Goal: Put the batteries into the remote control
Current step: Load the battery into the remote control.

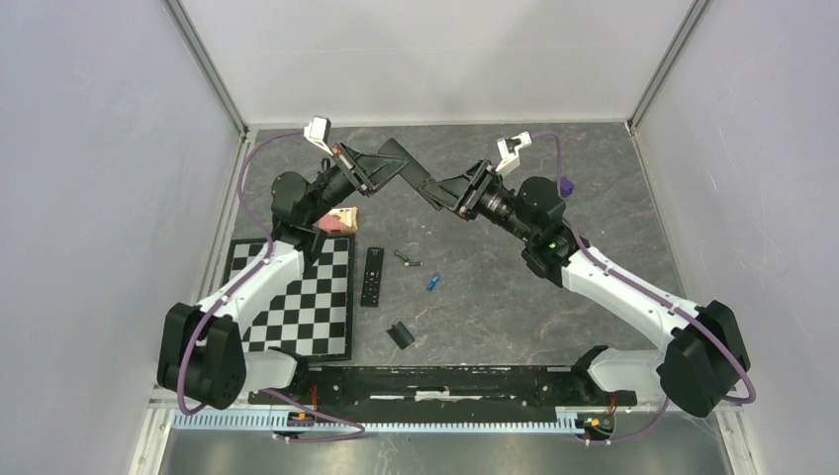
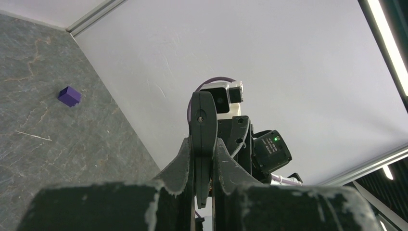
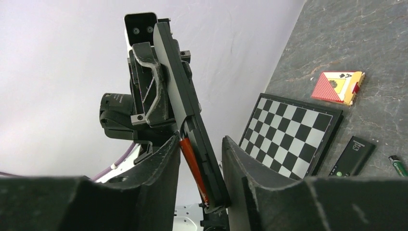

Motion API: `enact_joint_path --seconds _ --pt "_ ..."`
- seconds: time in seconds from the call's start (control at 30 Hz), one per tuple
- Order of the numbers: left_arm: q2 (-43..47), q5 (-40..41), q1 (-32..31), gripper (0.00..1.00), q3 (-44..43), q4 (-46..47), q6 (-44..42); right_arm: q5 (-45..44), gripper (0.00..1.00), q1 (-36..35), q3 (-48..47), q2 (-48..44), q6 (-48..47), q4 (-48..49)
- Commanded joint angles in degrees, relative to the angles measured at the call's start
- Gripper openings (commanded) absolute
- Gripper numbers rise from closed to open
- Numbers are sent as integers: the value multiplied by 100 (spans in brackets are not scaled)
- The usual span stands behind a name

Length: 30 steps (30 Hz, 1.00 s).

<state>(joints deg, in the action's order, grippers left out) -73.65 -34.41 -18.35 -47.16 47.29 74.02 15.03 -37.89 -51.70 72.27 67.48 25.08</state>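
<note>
Slim black rectangular remote control (image 1: 408,164) is raised above the far-centre of the grey marbled table (image 1: 613,178), clamped edgewise in the left gripper (image 2: 202,159). The right gripper (image 3: 199,144) faces it, jaws apart around the remote's end and a bright orange cylindrical battery (image 3: 192,166). Both arms reach forward and inward. The back wall (image 1: 435,59) stands near; the side walls (image 1: 99,198) are well apart.

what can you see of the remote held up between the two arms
The remote control is a slim matte black plastic-looking bar, held tilted above the table. The left gripper is shut on one end; the other end stands between the open fingers of the right gripper, an orange battery lying along it.
</note>
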Motion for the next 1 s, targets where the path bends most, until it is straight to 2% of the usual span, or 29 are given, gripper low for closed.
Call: enact_joint_path --seconds 0.0,0.13,0.3,0.33,0.5,0.6,0.7,0.77,0.97 --pt "252 243 2 2 -19 268 213 86 40 -26 128 -132 -7 407" --pt "268 317 0 2 -48 119 305 106 34 -26 228 -160 -28 501" --pt "284 314 1 2 -66 77 318 124 33 -24 275 -190 -40 557" --pt "285 299 2 2 -66 79 298 148 36 -22 256 -195 -34 578" --pt "251 162 9 2 -35 114 99 74 80 -2 125 -310 -211 513" --pt "228 56 18 2 -23 118 -29 71 91 78 90 -432 -461 379" --pt "219 -33 26 2 9 169 -81 80 92 162 96 -565 -776 139" --pt "189 -95 32 2 30 307 -60 33 89 222 99 -657 -1085 -61" --pt "168 -75 33 2 107 586 2 -439 66 282 -163 -870 -2226 -898"
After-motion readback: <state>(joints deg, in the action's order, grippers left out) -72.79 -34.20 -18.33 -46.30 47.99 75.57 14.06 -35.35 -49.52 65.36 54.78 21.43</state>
